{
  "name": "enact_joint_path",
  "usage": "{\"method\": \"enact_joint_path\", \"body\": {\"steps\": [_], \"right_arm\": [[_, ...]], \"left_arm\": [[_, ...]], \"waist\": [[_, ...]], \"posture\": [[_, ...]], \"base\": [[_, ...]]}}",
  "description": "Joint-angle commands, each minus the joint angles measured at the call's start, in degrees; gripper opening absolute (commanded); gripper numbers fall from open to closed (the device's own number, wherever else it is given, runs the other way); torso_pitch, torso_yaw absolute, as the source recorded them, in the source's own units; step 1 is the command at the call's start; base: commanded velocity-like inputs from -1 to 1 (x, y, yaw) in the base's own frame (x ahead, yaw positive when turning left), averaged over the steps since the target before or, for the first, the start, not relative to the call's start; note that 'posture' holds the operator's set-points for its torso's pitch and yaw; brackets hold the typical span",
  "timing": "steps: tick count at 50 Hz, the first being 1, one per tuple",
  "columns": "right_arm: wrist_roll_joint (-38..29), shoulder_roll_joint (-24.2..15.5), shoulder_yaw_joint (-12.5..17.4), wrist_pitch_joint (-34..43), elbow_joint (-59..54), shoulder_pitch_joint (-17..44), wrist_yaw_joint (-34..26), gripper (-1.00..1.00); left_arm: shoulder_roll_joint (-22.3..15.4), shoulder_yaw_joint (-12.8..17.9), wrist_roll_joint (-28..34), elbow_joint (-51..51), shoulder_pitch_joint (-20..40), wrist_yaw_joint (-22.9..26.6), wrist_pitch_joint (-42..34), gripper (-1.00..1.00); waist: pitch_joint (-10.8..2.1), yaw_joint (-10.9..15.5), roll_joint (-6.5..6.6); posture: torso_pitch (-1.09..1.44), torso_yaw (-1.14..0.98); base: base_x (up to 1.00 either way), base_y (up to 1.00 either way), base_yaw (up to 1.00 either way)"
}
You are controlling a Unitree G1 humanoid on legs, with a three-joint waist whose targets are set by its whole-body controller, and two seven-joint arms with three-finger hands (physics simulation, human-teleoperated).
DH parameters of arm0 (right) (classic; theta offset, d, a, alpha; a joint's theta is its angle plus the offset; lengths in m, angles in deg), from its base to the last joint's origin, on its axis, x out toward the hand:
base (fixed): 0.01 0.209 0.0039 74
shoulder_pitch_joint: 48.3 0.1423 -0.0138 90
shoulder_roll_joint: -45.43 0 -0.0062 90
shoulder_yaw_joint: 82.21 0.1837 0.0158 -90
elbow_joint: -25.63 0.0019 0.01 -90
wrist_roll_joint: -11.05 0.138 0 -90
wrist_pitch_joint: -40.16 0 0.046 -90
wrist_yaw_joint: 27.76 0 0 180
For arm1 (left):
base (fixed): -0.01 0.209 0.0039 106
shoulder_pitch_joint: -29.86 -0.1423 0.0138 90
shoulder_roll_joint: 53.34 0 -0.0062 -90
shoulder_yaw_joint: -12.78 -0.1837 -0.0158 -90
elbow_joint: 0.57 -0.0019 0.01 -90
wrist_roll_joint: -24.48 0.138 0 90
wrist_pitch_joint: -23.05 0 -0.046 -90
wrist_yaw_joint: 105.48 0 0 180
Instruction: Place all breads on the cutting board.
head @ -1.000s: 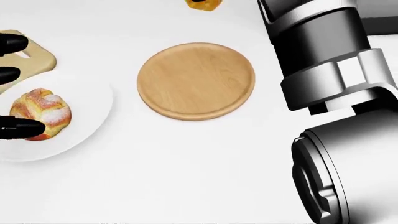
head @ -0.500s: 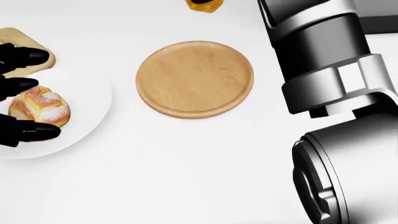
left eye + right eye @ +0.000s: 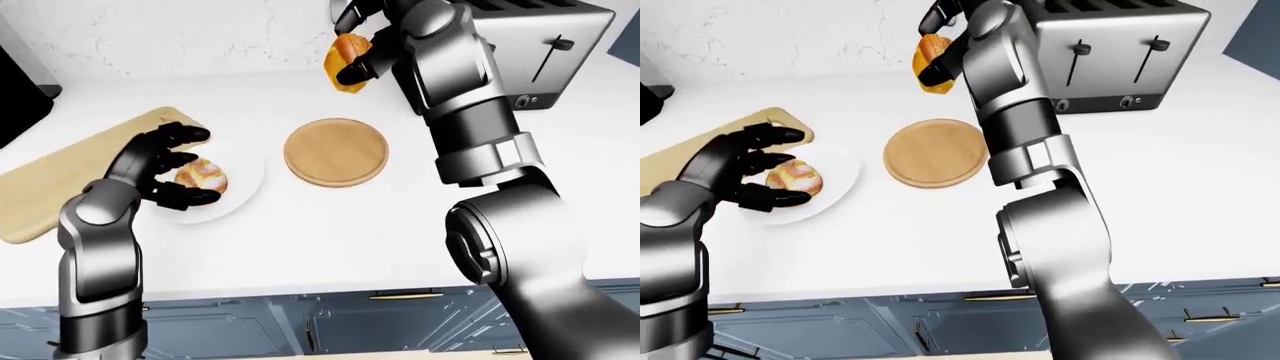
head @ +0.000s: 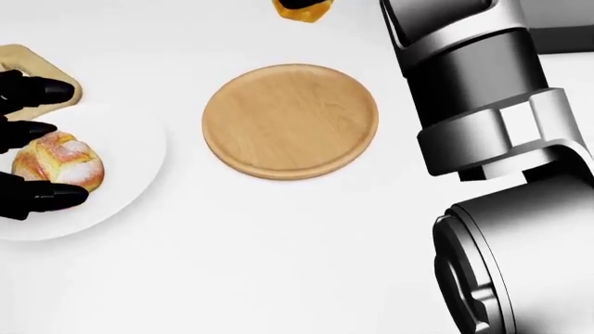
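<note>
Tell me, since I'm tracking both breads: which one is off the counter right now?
The orange-brown bread, gripped in the right hand and raised near the toaster. The sugar-dusted bun lies on the white plate, with the left hand open around it.

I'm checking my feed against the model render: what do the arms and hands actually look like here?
Both arms are glossy metallic grey, built from rounded cylindrical segments with lighter silver collar rings at the joints. The right arm shows a bulbous elbow housing with a ringed disc face. The left hand and right hand are matte black, with thick jointed fingers ending in rounded tips. No cables, sleeves or markings show.
</note>
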Motion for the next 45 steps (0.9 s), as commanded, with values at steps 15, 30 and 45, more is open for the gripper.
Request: {"method": "enact_joint_path", "body": {"steps": [15,30,45], "right_arm": [[0.28,-0.31,0.4,-2.85,1.97,3.04,1.62,-1.0],[0.57,0.11,0.32,-2.59,2.75,2.42,1.99,-1.0],[0.89,0.35,0.28,-2.35,3.33,1.98,2.28,-1.0]], "left_arm": [[-0.81,0.94,0.34,1.29,1.5,-0.97,1.99,0.22],[-0.68,1.01,0.37,1.3,1.46,-1.13,1.86,-0.02],[-1.73,1.21,-0.66,-0.1,4.13,-2.07,0.6,-1.0]], "waist": [[-2.01,-0.04,0.33],[-2.03,-0.05,0.35],[-2.02,-0.1,0.38]], "posture": [[0.0,0.0],[0.0,0.0],[0.0,0.0]], "base": [[0.0,0.0,0.0],[0.0,0.0,0.0],[0.0,0.0,0.0]]}}
